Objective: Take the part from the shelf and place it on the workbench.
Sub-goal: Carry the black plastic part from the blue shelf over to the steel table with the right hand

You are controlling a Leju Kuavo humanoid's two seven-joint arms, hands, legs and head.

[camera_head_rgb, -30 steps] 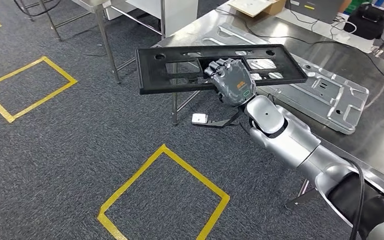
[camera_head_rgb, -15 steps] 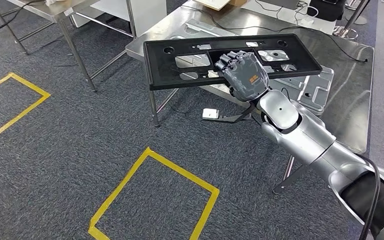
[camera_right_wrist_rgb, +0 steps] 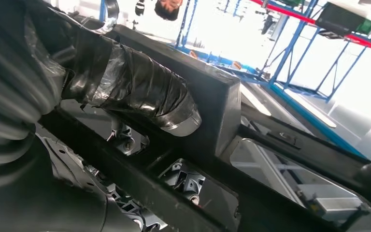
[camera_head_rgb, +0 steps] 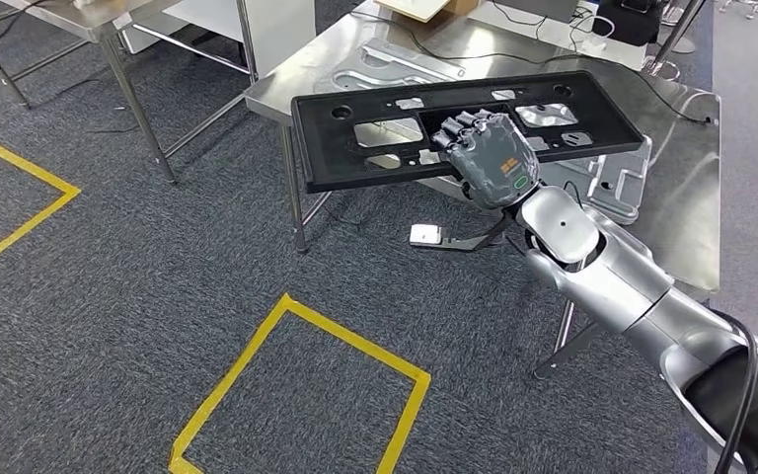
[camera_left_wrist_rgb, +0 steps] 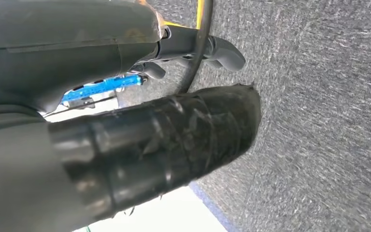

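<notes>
Black plastic part (camera_head_rgb: 464, 123), a long flat rectangular panel with cut-out windows and round holes, hangs level over the near edge of the brushed stainless-steel workbench (camera_head_rgb: 686, 188), gripped at its middle by the right hand (camera_head_rgb: 491, 158), whose dark fingers wrap over its near rim. Beneath it on the bench lies a pressed silver sheet-metal panel (camera_head_rgb: 620, 178), ribbed and glossy, with cables and a cardboard box behind, and yellow tape squares (camera_head_rgb: 301, 385) mark the grey carpet. The left hand (camera_left_wrist_rgb: 125, 145) shows as a tape-wrapped thumb over carpet; I cannot tell its fingers' state.
</notes>
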